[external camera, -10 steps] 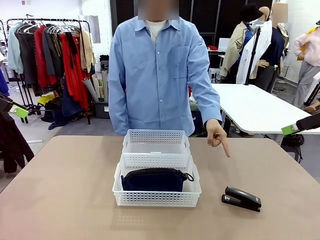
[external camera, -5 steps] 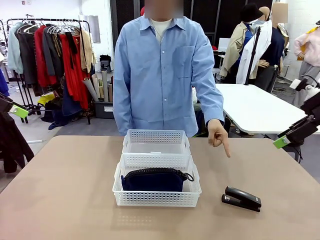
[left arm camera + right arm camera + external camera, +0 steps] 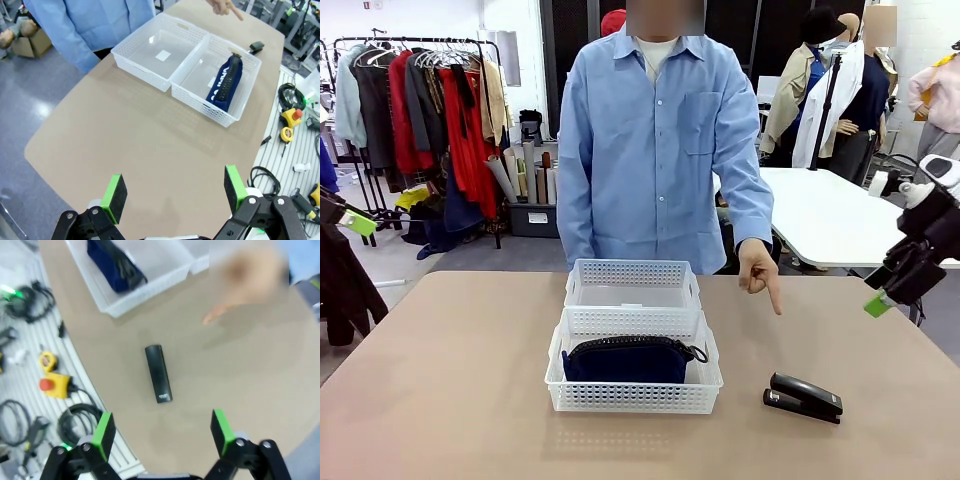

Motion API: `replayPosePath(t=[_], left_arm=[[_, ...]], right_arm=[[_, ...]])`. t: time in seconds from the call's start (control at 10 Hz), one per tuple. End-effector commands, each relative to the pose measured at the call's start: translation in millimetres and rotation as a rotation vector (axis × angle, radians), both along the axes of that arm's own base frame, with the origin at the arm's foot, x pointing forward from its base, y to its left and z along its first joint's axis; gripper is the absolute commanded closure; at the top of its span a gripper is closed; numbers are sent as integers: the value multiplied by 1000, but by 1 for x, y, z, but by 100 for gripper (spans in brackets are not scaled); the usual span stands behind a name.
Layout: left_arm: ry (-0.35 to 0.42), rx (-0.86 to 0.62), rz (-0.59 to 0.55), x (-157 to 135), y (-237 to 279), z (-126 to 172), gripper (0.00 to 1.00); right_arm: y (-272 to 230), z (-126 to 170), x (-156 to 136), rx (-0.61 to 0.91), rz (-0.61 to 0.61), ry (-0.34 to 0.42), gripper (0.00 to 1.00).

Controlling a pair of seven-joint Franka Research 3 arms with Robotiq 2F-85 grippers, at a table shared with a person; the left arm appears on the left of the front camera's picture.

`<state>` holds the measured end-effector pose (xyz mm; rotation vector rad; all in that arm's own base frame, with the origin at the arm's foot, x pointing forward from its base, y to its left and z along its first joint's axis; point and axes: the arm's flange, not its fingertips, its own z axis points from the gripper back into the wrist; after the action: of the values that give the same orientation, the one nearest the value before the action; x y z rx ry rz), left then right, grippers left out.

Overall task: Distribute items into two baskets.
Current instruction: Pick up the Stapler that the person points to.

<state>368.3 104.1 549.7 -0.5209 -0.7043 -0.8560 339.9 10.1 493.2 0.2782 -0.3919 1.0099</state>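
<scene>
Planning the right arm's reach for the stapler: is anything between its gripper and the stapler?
Nothing visible. The open right gripper hangs over bare table with the stapler lying free ahead; the person's pointing hand is off to one side.

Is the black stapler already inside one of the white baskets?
No: the stapler lies on the table, apart from the near basket, below the person's pointing hand.
</scene>
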Motion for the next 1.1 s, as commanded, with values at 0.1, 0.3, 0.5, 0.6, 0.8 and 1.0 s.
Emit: replayPosePath(t=[0.1, 0.3, 0.5, 0.6, 0.8, 1.0], left_arm=[[-11, -17, -9, 0, 0, 0, 0], [-11, -17, -9, 0, 0, 0, 0], [-11, -17, -9, 0, 0, 0, 0], [-11, -17, -9, 0, 0, 0, 0], [-11, -17, -9, 0, 0, 0, 0], [-11, -17, -9, 0, 0, 0, 0]], right_arm=[[18, -28, -19, -96, 68, -16, 0], [33, -42, -21, -145, 116, -22, 0], [43, -60, -21, -148, 168, -11, 0], [46, -72, -18, -145, 170, 12, 0], [51, -87, -17, -172, 159, 38, 0], [55, -101, -19, -190, 196, 68, 0]])
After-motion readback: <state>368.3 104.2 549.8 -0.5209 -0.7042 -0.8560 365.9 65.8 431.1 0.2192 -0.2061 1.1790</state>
